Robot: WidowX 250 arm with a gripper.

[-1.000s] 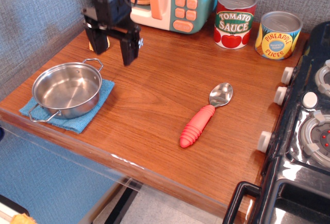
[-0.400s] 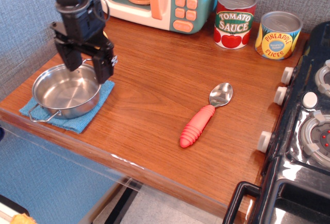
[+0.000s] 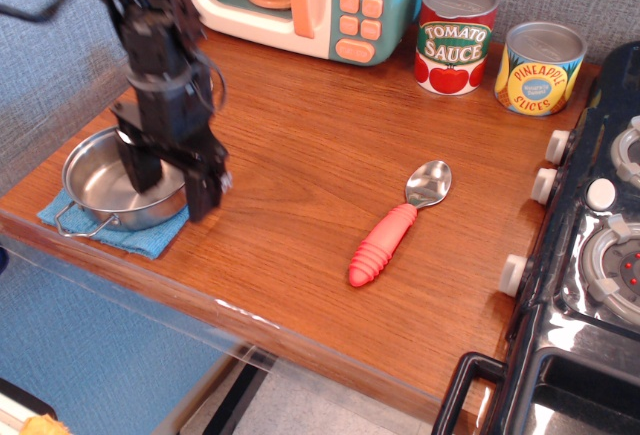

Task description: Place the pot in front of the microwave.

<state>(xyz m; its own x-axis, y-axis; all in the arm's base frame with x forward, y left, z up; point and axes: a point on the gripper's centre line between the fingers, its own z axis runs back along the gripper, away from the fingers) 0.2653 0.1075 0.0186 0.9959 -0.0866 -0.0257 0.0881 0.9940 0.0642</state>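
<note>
Counter: wooden top, carrying all items listed; stove at the right edge.

Microwave: teal toy unit at the far edge, door closed, tan plate visible inside. The counter directly in front of it is bare wood, so the target spot looks free.

Gripper: black arm, entering from the far left. A second ago it hung near the microwave, well apart from the pot; it has since travelled left and nearward and dropped. It now stands over the pot's right rim, jaws spread apart, one finger inside the bowl and the other outside it on the right. Nothing is gripped yet.

Pot: shiny steel, two wire loop handles, resting on the blue cloth at the near left corner. Position unchanged across the interval; still far from its destination.

Tomato sauce can and pineapple slices can: far right, untouched.

Spoon: red handle, mid-counter, untouched.

Assessment: approach is complete and the rim appears straddled. Closing on the rim seems the next step, then lift and carry toward the far side.
</note>
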